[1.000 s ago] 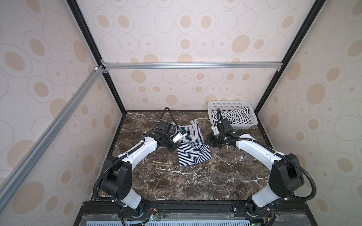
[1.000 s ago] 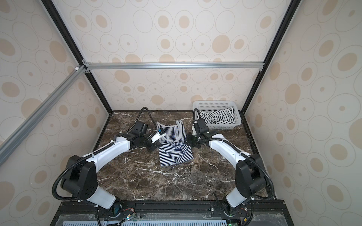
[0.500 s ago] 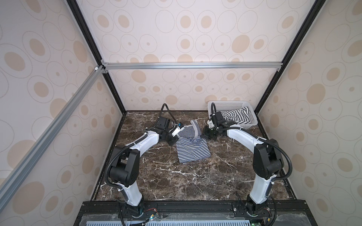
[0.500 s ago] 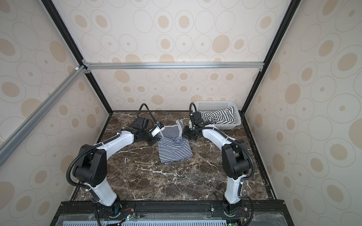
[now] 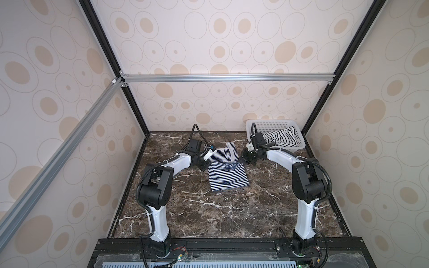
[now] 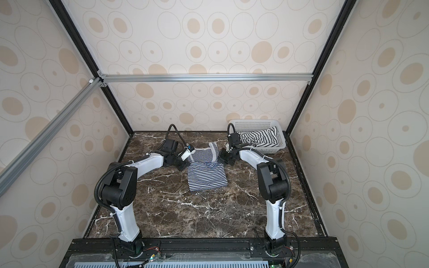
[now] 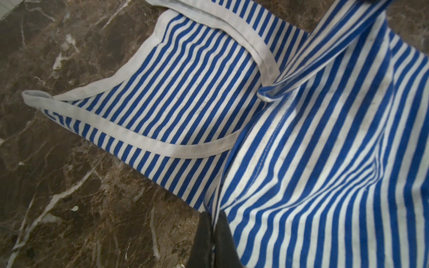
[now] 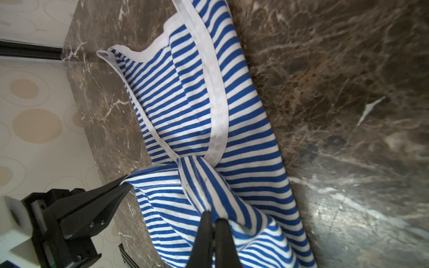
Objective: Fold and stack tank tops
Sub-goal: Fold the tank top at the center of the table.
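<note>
**Inspector:** Locate the work.

**Assistant:** The narrow-striped tank top [image 5: 228,176], blue and white, lies on the table [image 5: 220,213] just toward 12 o'clock from the middle. Its strap end points to 12 o'clock. Its body is doubled over at the 6 o'clock side. The wide-striped tank top [image 5: 279,138], black on white, sits crumpled in the white perforated basket [image 5: 271,123] at the 1 o'clock corner.

**Inspector:** The claws?

**Assistant:** Both are pinched together on the narrow-striped tank top. The left claw [image 7: 213,219] holds a hem corner at the garment's 10 o'clock. The right claw [image 8: 213,219] holds the opposite corner at its 2 o'clock. The cloth between them is drawn into ridges.

**Inspector:** Handling, in your judgement?

**Assistant:** It looks light, thin and limp, a knit with no stiffness. It should drape and sag wherever it is unsupported, and bunch if the two corners close in on each other. It does not look slippery or fragile, though the weave could stretch under a hard pull. The hem corners seem the right hold, because they keep the edge straight. The white binding [image 7: 130,137] at the armholes and neck is a thicker, firmer grip for the strap end.

**Inspector:** Count.

**Assistant:** Two tank tops, one on the table and one in the basket. One basket. Two claws, both occupied. I see no folded stack.
</note>
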Tool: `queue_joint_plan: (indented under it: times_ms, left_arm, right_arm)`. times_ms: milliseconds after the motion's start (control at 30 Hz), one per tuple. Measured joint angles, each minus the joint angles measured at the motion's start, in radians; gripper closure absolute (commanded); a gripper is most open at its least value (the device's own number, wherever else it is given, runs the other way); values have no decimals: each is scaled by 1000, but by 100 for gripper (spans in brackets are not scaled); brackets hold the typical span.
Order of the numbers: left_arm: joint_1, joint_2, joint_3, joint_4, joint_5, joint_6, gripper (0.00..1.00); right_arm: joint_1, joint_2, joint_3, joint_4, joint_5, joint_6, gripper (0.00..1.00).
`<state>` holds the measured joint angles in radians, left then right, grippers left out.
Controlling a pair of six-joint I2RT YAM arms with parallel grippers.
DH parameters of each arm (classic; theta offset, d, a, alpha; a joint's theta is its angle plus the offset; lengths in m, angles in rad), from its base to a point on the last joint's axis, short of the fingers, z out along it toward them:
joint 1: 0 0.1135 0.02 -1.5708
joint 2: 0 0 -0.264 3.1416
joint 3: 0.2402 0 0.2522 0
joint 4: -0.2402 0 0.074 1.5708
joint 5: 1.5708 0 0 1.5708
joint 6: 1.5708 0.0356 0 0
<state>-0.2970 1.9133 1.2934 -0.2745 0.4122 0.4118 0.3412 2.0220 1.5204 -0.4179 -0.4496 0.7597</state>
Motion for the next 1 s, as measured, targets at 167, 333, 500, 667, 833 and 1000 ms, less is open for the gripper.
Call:
queue_joint_plan:
  times_ms: [167,333,500,667,833,1000]
  left_arm:
    - [8,-23,0,19,13,-9,96]
    - [14,-100,-25,58,16,-21,97]
    - [20,-100,-23,81,16,-23,96]
    - [21,-11,8,75,12,-23,95]
    - [21,59,19,69,-7,-23,95]
    - [22,80,27,71,-42,-32,76]
  right_arm:
    - [-12,-12,-9,39,-11,15,97]
    - [-26,-61,-52,92,-16,39,97]
    - [-48,-77,-76,137,-28,65,96]
    - [-55,-45,-72,166,-51,84,94]
    - [-55,39,-19,159,-62,86,86]
    - [-60,114,89,133,-75,77,61]
